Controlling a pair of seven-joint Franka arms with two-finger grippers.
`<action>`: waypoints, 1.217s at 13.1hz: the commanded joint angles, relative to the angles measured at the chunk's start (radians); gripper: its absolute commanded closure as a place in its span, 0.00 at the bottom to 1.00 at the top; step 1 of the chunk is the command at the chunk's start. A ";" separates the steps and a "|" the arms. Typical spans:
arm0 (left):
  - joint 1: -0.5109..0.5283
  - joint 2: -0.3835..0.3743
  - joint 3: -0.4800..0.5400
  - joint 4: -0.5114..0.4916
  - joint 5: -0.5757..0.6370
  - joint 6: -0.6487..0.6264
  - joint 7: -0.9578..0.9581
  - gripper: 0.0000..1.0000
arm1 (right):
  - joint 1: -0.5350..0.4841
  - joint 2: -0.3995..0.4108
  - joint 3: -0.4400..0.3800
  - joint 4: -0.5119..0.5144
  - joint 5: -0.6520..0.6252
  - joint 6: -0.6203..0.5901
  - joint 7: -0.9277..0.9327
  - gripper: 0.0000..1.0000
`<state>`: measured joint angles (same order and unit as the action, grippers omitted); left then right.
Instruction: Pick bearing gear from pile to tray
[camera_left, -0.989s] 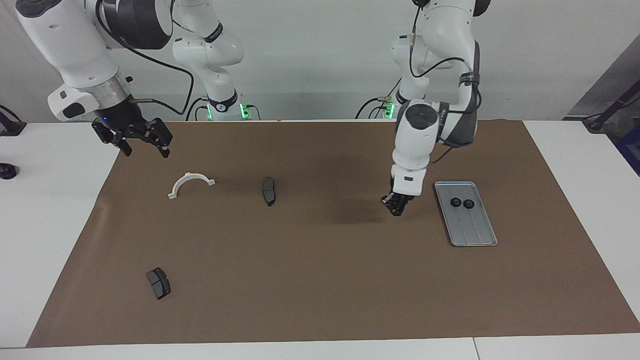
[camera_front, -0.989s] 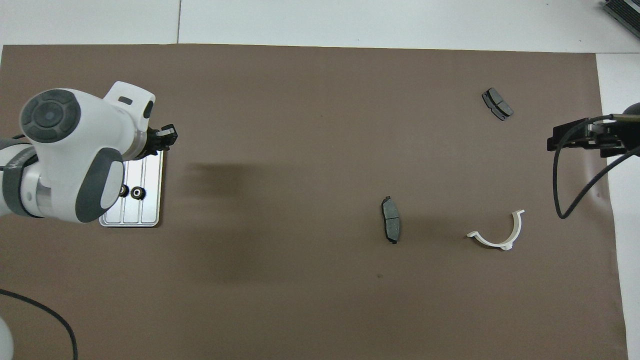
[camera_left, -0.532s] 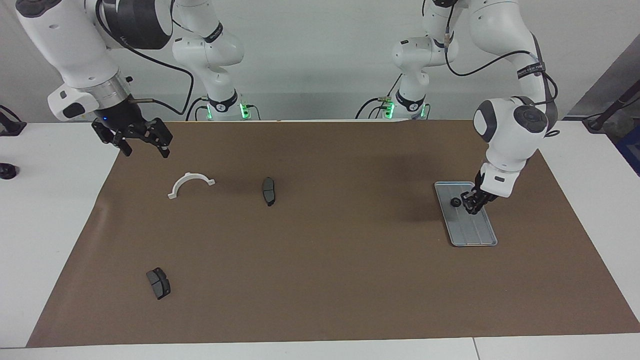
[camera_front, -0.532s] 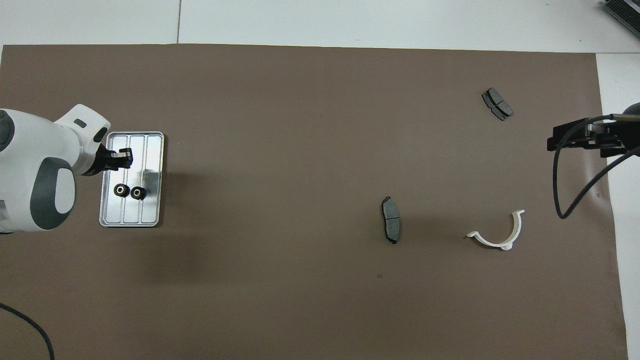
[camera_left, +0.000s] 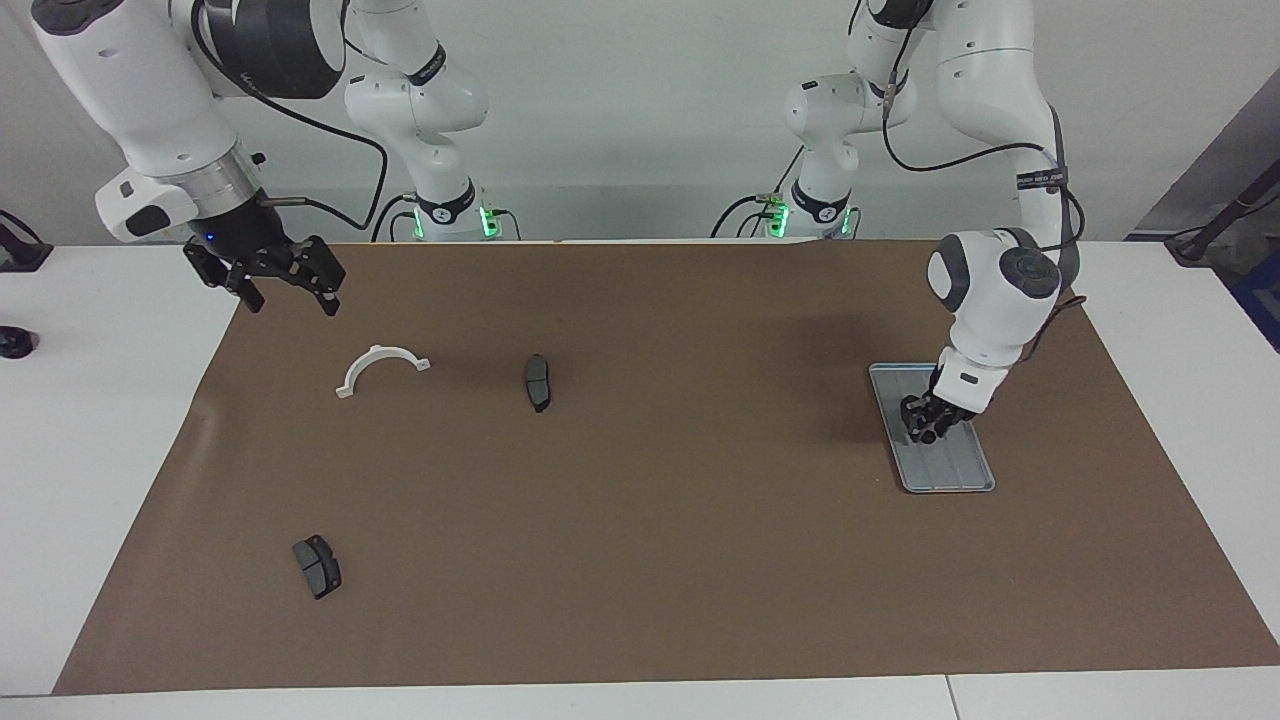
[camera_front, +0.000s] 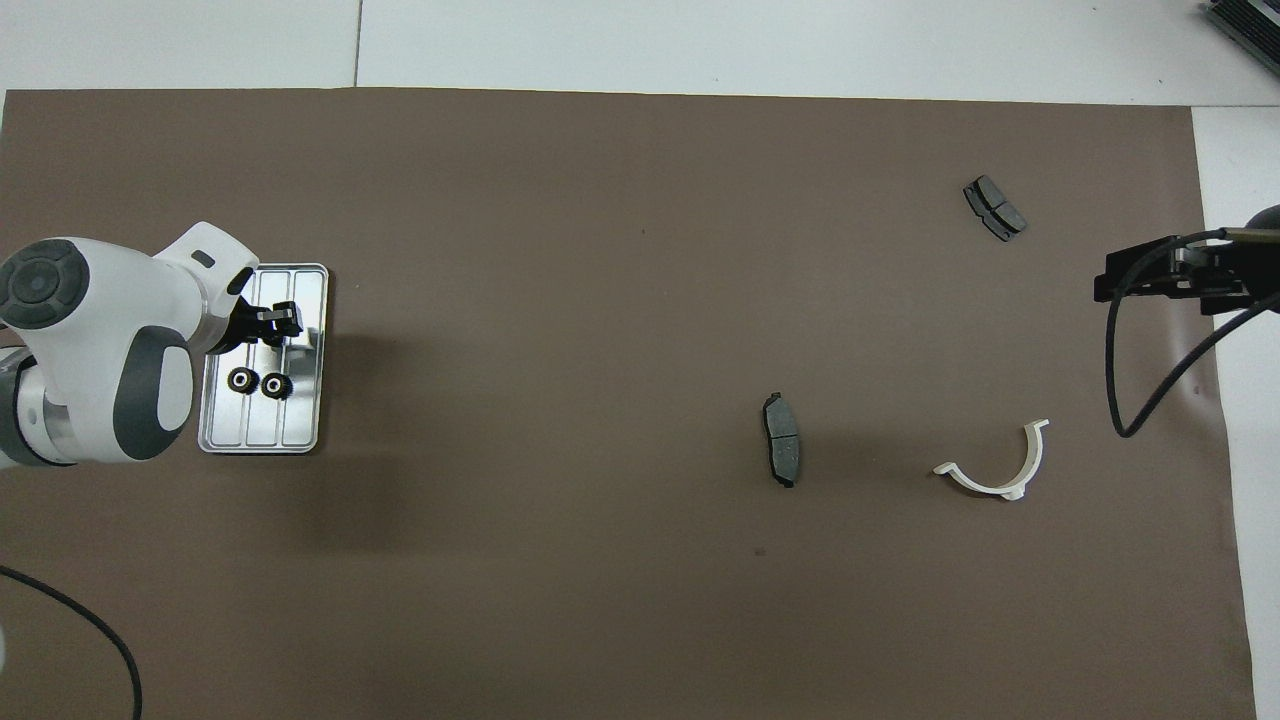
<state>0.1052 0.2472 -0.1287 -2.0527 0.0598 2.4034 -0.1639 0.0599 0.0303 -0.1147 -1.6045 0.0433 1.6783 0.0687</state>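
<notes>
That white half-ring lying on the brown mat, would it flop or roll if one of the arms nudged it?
The white half-ring looks like thin moulded plastic, so probably light and fairly stiff. It lies flat on the brown mat, so a nudge would likely make it slide or spin, not roll. Its small end tabs might snag.

A robotics lab or test bench; two white robot arms (camera_left: 990, 290) stand bolted at a white table (camera_left: 90, 440) spread with a brown mat (camera_left: 640, 560); bare pale wall, trailing black cables (camera_left: 340, 130), green status lights (camera_left: 487, 222) at the arm bases.
</notes>
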 joint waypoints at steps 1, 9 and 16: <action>-0.015 -0.069 0.004 0.122 -0.009 -0.212 0.026 0.00 | 0.001 -0.018 -0.003 -0.020 0.003 -0.005 -0.015 0.00; -0.025 -0.247 -0.029 0.269 -0.020 -0.624 0.170 0.00 | 0.001 -0.018 -0.003 -0.020 0.003 -0.005 -0.015 0.00; -0.182 -0.313 0.126 0.347 -0.080 -0.783 0.170 0.00 | 0.001 -0.018 -0.003 -0.020 0.003 -0.005 -0.015 0.00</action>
<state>-0.0940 -0.0649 0.0105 -1.7507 0.0044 1.6724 -0.0058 0.0599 0.0303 -0.1147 -1.6045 0.0433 1.6783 0.0687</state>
